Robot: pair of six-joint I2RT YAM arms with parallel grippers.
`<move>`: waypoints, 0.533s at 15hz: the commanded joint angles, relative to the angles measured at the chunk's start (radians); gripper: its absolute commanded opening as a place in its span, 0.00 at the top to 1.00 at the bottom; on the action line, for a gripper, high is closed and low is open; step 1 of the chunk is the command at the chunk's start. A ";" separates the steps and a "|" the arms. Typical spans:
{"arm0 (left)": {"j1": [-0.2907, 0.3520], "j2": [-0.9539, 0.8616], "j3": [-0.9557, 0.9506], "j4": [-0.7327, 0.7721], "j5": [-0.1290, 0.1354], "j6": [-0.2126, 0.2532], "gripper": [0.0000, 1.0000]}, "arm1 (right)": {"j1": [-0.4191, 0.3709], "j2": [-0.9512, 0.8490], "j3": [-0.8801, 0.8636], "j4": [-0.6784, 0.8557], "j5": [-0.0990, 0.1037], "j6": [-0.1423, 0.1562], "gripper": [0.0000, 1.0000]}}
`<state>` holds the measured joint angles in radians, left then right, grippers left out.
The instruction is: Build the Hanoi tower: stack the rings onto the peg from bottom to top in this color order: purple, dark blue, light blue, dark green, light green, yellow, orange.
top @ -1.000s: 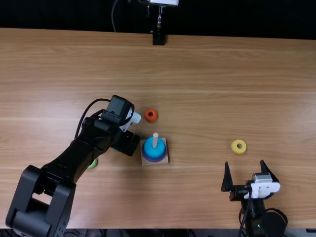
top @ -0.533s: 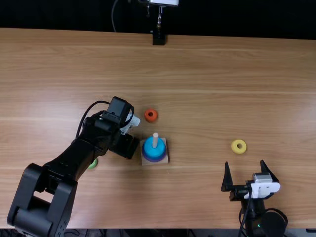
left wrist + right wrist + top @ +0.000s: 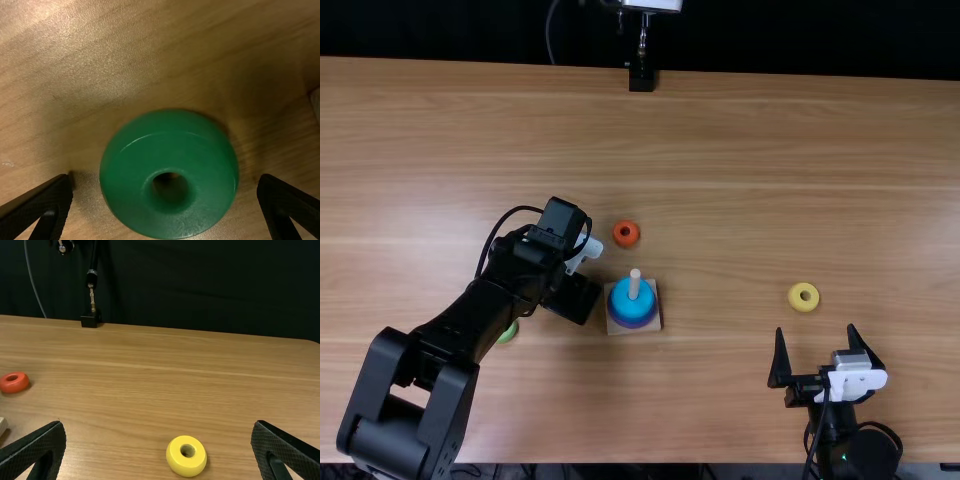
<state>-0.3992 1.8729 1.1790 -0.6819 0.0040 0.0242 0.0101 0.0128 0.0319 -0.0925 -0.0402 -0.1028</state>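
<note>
Close open left hand (image 3: 165,180) on dark green ring (image 3: 129,180), located between fingers (image 3: 42,204); transfer to peg (image 3: 635,284), toward right arm (image 3: 840,425).

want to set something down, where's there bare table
Bare wood lies between the peg base and the yellow ring, and beyond the orange ring toward the table's far edge. Crowded: the left gripper over the dark green ring, close beside the base.

loose rings (image 3: 626,242): 4 | stacked rings (image 3: 633,307): at least 2 | peg (image 3: 635,284): 1 | base (image 3: 655,324): 1 | arms (image 3: 470,322): 2
</note>
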 commanded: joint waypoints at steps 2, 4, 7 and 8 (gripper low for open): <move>0.000 0.015 0.030 -0.003 -0.002 0.002 0.63 | -0.013 -0.013 -0.017 -0.006 0.002 0.000 0.00; 0.003 0.012 0.027 -0.001 -0.004 0.002 1.00 | -0.013 -0.013 -0.017 -0.006 0.002 0.000 0.00; 0.007 0.003 0.030 0.001 -0.006 0.002 1.00 | -0.013 -0.013 -0.017 -0.006 0.002 0.000 0.00; 0.008 0.002 0.039 0.006 -0.004 0.002 1.00 | -0.013 -0.013 -0.017 -0.006 0.002 0.000 0.00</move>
<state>-0.3992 1.8729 1.1812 -0.6815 0.0040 0.0227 0.0101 0.0128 0.0315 -0.0925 -0.0406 -0.1036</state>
